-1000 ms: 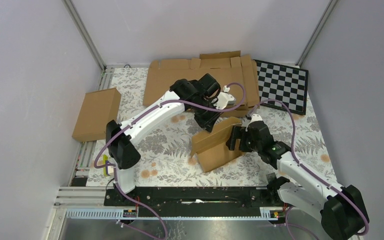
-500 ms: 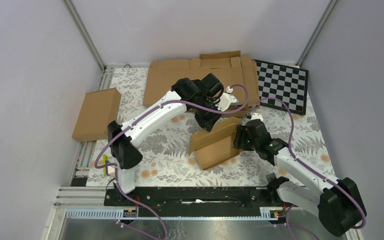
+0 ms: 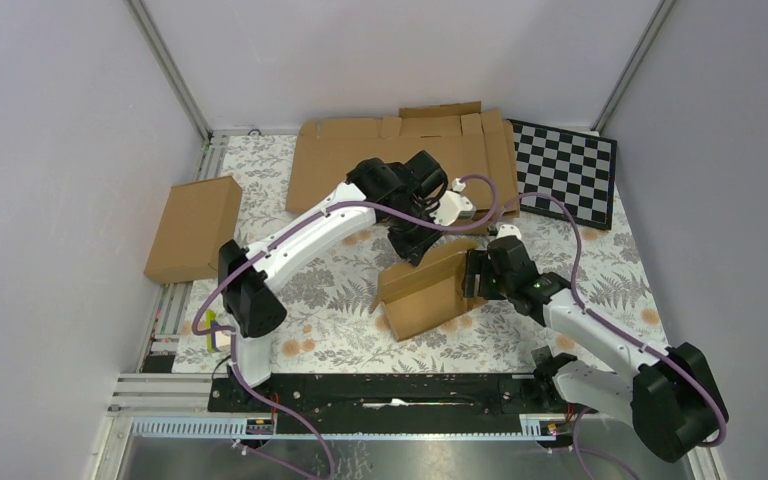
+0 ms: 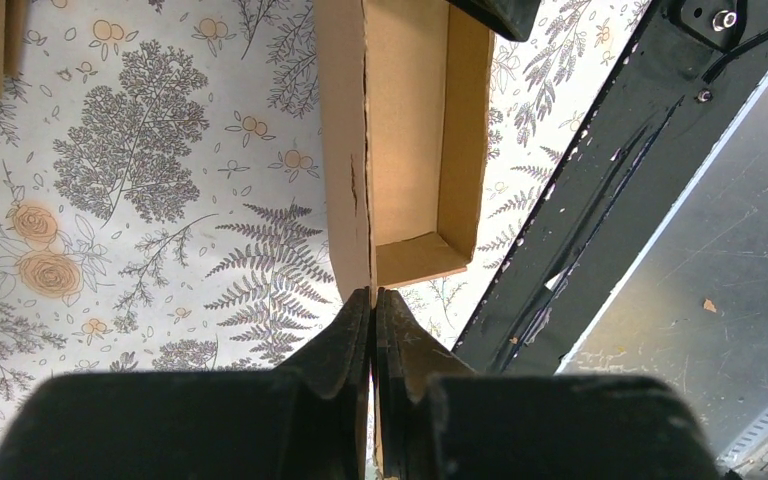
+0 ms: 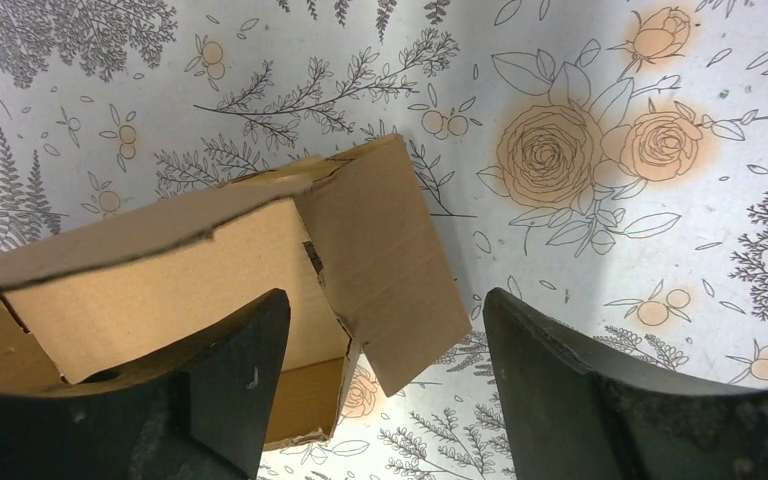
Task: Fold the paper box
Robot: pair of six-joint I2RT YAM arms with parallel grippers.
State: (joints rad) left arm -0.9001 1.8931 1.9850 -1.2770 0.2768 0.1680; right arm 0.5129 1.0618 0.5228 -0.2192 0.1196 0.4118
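Right fingers [image 5: 580,390] nearer plain paper box [image 3: 425,290]

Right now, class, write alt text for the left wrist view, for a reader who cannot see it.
The left gripper is pinched shut on the edge of one wall of the paper box, whose open brown inside shows just beyond the black fingers. A floral table cover lies to the left of the box, and a black rail runs to its right.

Brown carton [image 3: 193,229] at left, wide cardboard sheets [image 3: 360,155] behind, checkerboard [image 3: 565,170] back right, floral tablecloth [image 3: 330,290].
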